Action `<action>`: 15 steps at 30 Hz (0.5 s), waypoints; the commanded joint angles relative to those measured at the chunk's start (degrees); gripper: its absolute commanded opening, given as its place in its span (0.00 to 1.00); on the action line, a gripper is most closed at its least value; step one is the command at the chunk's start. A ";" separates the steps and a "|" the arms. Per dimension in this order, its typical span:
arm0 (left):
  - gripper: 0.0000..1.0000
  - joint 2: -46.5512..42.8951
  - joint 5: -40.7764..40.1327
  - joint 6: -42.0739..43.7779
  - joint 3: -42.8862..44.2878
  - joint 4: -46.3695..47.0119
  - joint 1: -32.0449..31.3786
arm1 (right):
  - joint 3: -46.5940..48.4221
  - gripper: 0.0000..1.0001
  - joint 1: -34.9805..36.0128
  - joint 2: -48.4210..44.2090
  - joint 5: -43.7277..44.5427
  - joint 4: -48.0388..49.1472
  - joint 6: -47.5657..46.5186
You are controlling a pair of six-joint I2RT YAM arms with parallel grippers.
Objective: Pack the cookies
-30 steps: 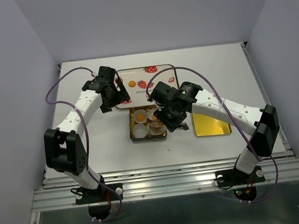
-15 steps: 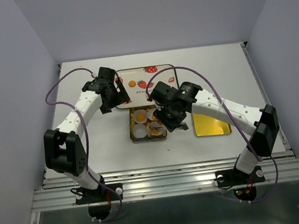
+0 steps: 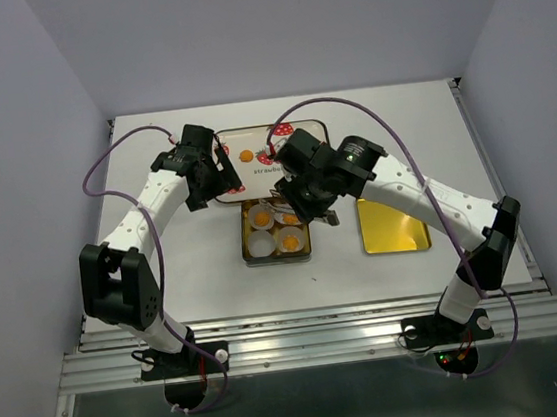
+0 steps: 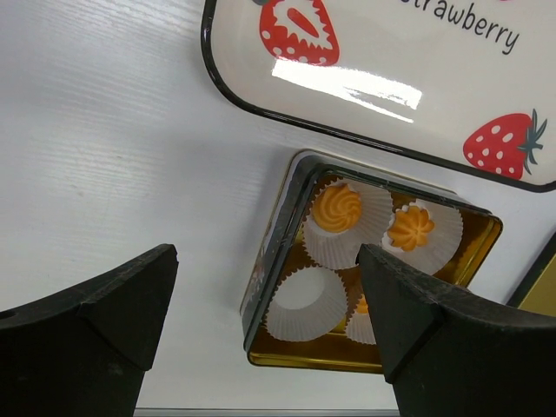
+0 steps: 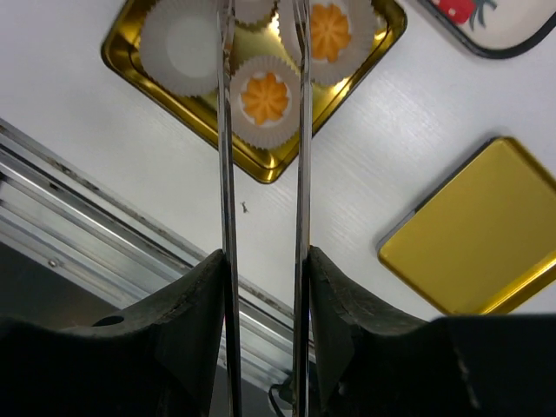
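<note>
Three cookies sit in white paper cups inside the gold tin (image 3: 246, 242): one in the near right cup (image 3: 290, 239) (image 5: 265, 97), two in the far cups (image 4: 337, 205) (image 4: 410, 228). The near left cup (image 4: 306, 302) is empty. Another cookie (image 3: 246, 156) lies on the strawberry tray (image 3: 300, 131). My right gripper (image 3: 302, 198) (image 5: 265, 261) is shut on metal tweezers (image 5: 301, 130), above the tin's far right side. The tweezer tips are above the far cups. My left gripper (image 3: 216, 175) (image 4: 268, 256) hangs open left of the tin, with nothing between its fingers.
The gold lid (image 3: 393, 228) (image 5: 473, 234) lies flat to the right of the tin. The strawberry tray (image 4: 382, 87) lies just behind the tin. A metal rail (image 5: 104, 208) runs along the table's near edge.
My right arm has lifted and swung back toward the tray, uncovering a cookie in the near right cup. The left arm has not moved.
</note>
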 commanded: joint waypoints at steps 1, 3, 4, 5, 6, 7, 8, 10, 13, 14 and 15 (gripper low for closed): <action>0.97 -2.56 -1.10 -0.19 0.78 -0.57 0.37 | 7.28 0.46 0.69 1.04 2.41 2.97 2.03; 0.98 -2.48 -1.19 -0.27 0.96 -0.30 0.55 | 8.69 0.46 0.69 2.18 3.63 3.32 2.47; 0.98 -2.56 -1.37 -0.45 0.88 0.31 0.63 | 9.91 0.46 0.69 3.06 4.85 3.85 2.82; 0.99 -2.65 -1.28 -0.89 0.62 0.57 0.98 | 10.44 0.46 -0.01 3.33 5.21 4.11 3.52; 0.99 -2.74 -1.19 -1.24 0.44 0.66 1.16 | 10.80 0.46 -0.02 3.68 5.39 4.55 4.05; 0.99 -3.09 -0.84 -1.42 0.18 1.19 1.34 | 10.63 0.46 -0.89 4.29 6.26 6.21 4.84; 0.99 -3.53 -0.84 -1.85 -0.78 1.54 1.60 | 10.54 0.46 -1.94 4.91 7.05 7.88 5.11; 0.99 -4.58 -0.84 -2.38 -1.67 2.15 1.95 | 11.94 0.45 -3.17 7.27 8.02 8.33 5.63; 0.99 -6.16 -0.93 -2.82 -3.51 2.51 2.65 | 14.58 0.45 -4.84 11.67 10.05 11.23 6.07; 0.99 -6.51 -0.93 -3.00 -4.30 2.42 2.92 | 15.97 0.45 -5.37 12.64 10.23 11.76 6.34; 0.99 -7.21 -0.84 -3.26 -4.66 2.34 3.44 | 16.60 0.45 -6.86 14.73 9.88 13.07 6.34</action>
